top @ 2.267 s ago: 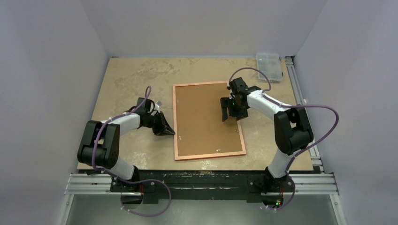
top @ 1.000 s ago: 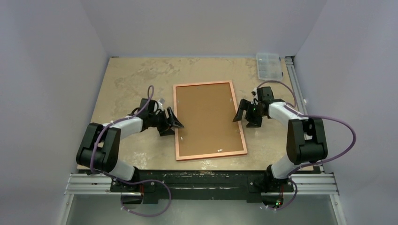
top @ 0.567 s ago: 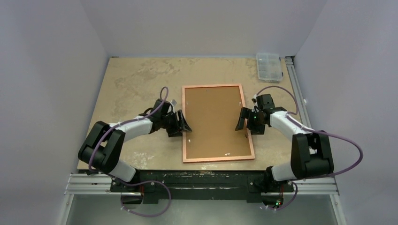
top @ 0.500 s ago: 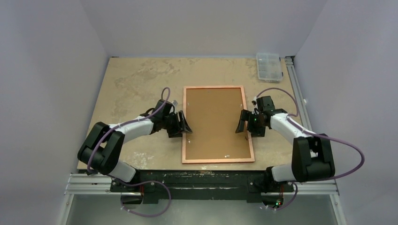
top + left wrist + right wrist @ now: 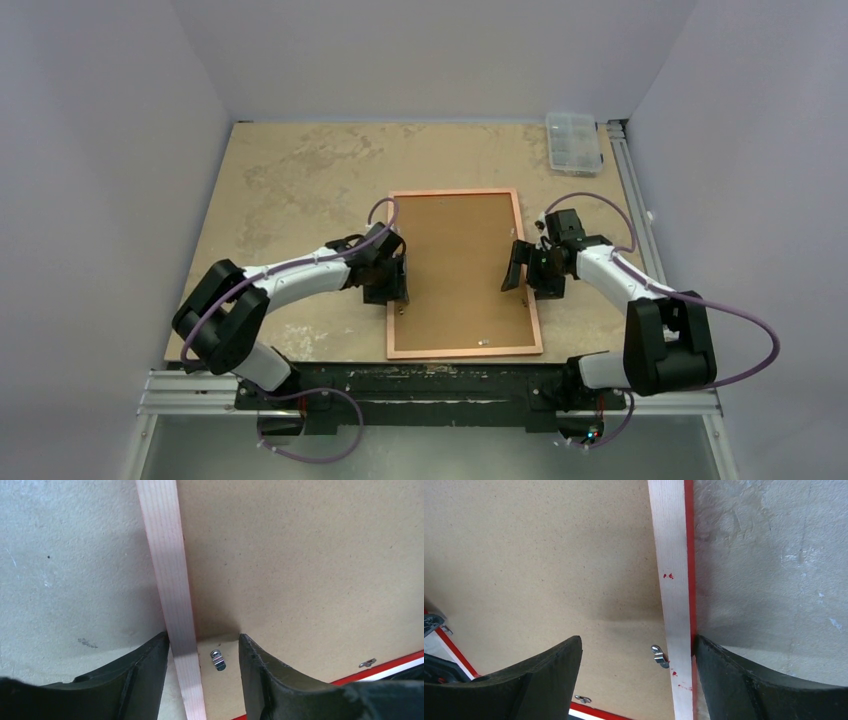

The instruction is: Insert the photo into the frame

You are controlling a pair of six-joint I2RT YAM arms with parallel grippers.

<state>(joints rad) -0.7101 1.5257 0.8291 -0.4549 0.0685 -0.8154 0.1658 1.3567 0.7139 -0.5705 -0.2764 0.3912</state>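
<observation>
- Lying back-up on the desk [image 5: 290,180], the frame [image 5: 452,192] sits near the middle front, with the brown backing board [image 5: 460,265] inside its copper-coloured edge.
- From above, the left hand [image 5: 395,285] is at the frame's left edge and the right hand [image 5: 520,278] is at its right edge. A clear plastic box [image 5: 574,142] stands well apart in the far right corner.
- On the left wrist camera, the left hand [image 5: 202,645] is spread. One finger is over the desk [image 5: 65,570] and the other over the backing board [image 5: 310,560], with the frame's pale edge strip [image 5: 167,560] and a small metal clip [image 5: 218,660] between them.
- On the right wrist camera, the right hand [image 5: 636,645] is also spread across the frame's edge strip [image 5: 671,580]. Its outer finger [image 5: 734,680] is close against the red outer side, and a metal clip [image 5: 659,656] lies between the fingers.
- Neither hand pinches anything.
</observation>
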